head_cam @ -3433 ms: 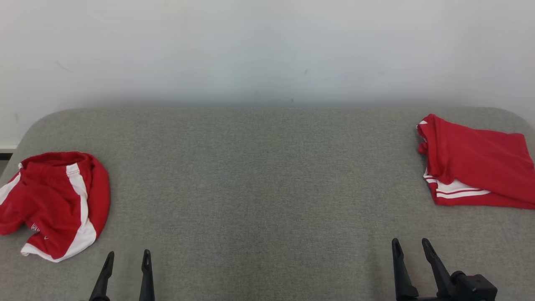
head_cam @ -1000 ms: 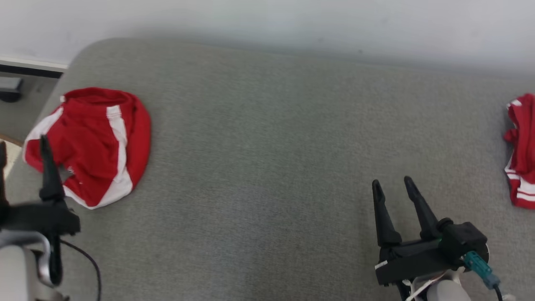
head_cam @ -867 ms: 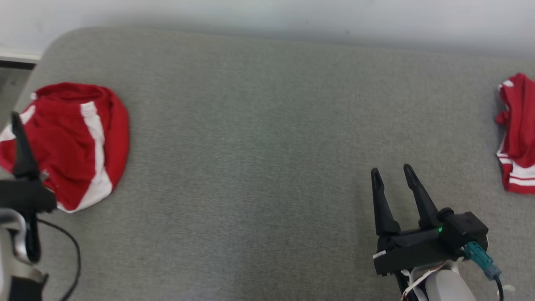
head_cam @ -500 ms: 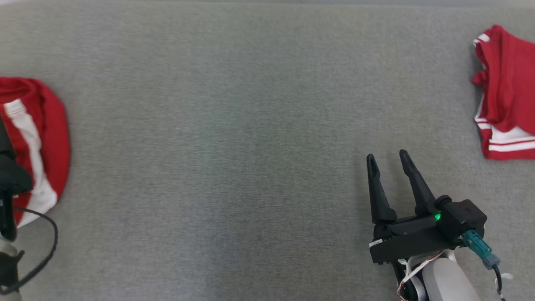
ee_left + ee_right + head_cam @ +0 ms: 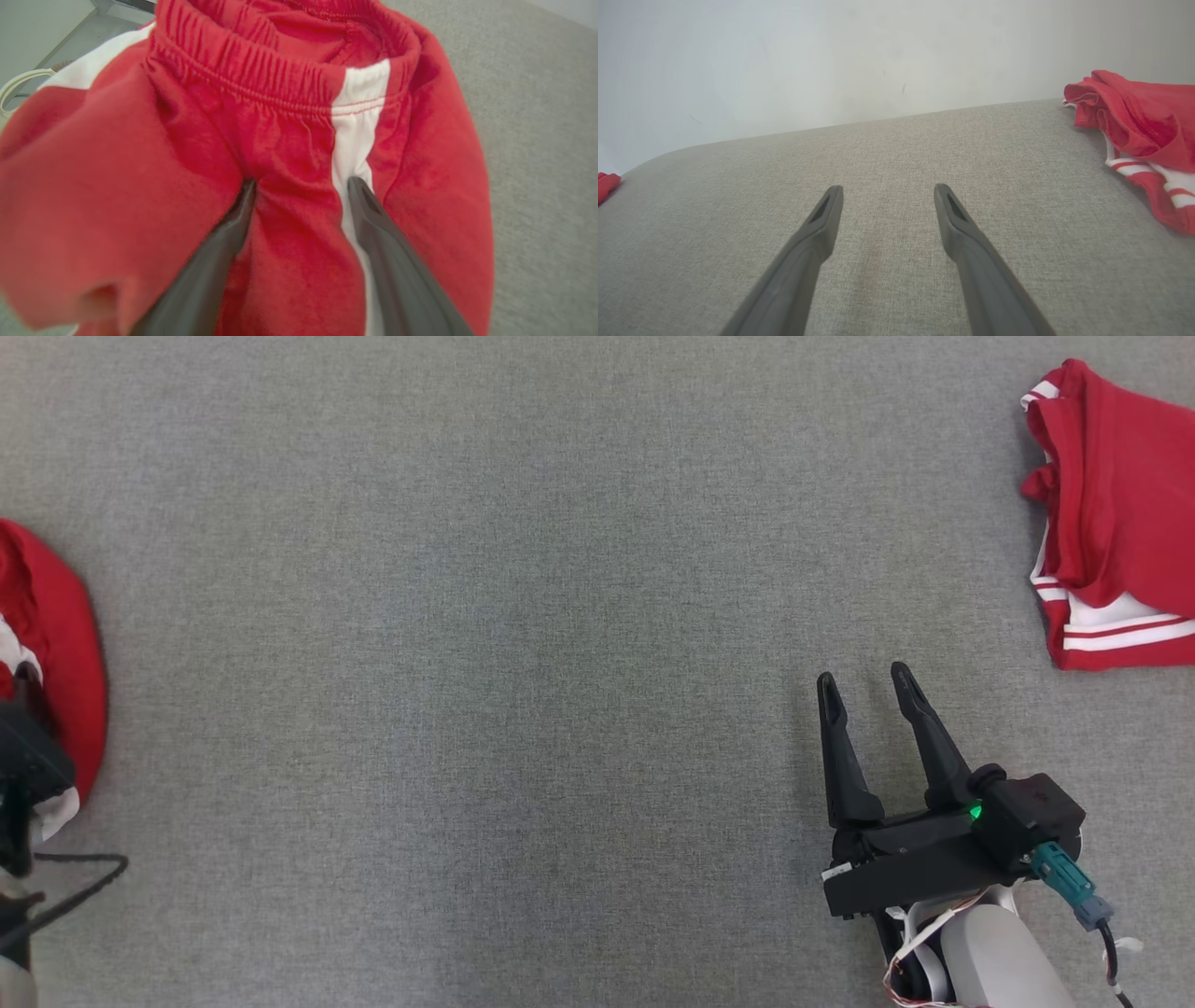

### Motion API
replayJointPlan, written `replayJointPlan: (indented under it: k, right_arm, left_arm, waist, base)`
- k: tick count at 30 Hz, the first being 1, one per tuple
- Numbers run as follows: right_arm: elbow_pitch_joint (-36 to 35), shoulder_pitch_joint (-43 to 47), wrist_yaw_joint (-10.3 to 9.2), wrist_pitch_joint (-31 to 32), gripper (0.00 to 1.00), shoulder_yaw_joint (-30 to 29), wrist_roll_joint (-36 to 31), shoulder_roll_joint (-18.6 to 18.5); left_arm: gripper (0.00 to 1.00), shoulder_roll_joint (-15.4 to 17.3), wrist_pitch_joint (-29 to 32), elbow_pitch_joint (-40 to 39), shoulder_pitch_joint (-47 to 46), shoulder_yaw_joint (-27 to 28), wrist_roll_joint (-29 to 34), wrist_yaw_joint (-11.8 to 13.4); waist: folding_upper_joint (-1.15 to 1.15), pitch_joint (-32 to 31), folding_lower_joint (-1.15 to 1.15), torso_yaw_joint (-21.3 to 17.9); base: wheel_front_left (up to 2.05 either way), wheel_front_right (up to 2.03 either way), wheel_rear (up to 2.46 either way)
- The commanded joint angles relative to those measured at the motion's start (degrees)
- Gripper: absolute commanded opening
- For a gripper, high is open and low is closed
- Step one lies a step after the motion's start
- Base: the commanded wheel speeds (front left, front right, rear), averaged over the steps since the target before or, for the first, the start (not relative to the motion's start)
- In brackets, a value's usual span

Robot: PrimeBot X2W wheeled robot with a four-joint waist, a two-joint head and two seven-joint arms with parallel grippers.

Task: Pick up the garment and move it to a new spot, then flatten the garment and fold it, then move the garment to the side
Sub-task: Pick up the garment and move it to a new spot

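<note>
Left gripper set on the crumpled garment at the table's left edge

At the far left of the grey table (image 5: 523, 616) lies the crumpled garment (image 5: 289, 140), red with a white stripe (image 5: 350, 140). The left gripper (image 5: 302, 183) is right on it, fingers spread and tips sunk in the cloth either side of a red ridge, nothing pinched yet. The waistband (image 5: 280, 88) lies beyond the tips, so I'd say the heap runs near to far, in line with the fingers; a squeeze should catch it. The right gripper (image 5: 864, 674) sits near right, fingers apart and empty, well apart from that heap. A folded garment (image 5: 1111, 513) rests far right
</note>
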Motion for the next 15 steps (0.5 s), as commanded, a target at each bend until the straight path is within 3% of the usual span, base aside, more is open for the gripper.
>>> replayJointPlan:
  k: [1, 3, 4, 5, 9, 15]
  right_arm:
    - [-0.05, -0.38, -0.15, -0.03, 1.00, 0.16, -0.25, 0.01]
    - [0.05, -0.38, -0.15, -0.03, 1.00, 0.22, -0.28, 0.00]
    - [0.10, -0.30, -0.15, -0.03, 1.00, 0.26, -0.32, 0.00]
    - [0.19, -0.19, -0.15, -0.03, 1.00, 0.28, -0.36, 0.01]
    - [0.59, 0.30, -0.15, -0.03, 1.00, 0.05, -0.19, 0.00]
    - [1.26, 1.32, -0.15, -0.03, 1.00, -0.32, 0.49, 0.00]
  left_arm:
    - [1.00, 0.09, 1.35, 1.71, 0.71, 0.17, -0.48, 0.35]
    - [1.00, 0.06, 2.46, 2.74, 0.64, -0.23, -0.62, 0.29]
    - [0.73, 0.19, 2.11, 2.88, 0.56, -0.30, -0.67, 0.31]
    - [0.00, 0.31, 1.60, 2.89, 0.58, -0.53, -0.46, 0.31]
    - [0.00, 0.31, -0.33, 2.76, 0.23, -0.72, -1.24, -0.33]
    - [0.00, 1.00, -8.39, -0.23, -0.69, -0.81, -1.61, -1.00]
  waist:
    - [-0.01, -0.03, 0.01, -0.06]
    - [-0.01, -0.15, 0.01, -0.14]
    - [-0.01, -0.27, 0.01, -0.19]
    - [-0.01, -0.41, 0.01, -0.22]
    - [-0.01, -1.34, 0.01, -0.16]
    - [-0.01, -4.18, 0.01, 0.10]
  base:
    - [0.00, 0.00, 0.00]
    - [0.00, 0.00, 0.00]
    - [0.00, 0.00, 0.00]
    - [0.00, 0.00, 0.00]
    - [0.00, 0.00, 0.00]
    - [0.00, 0.00, 0.00]
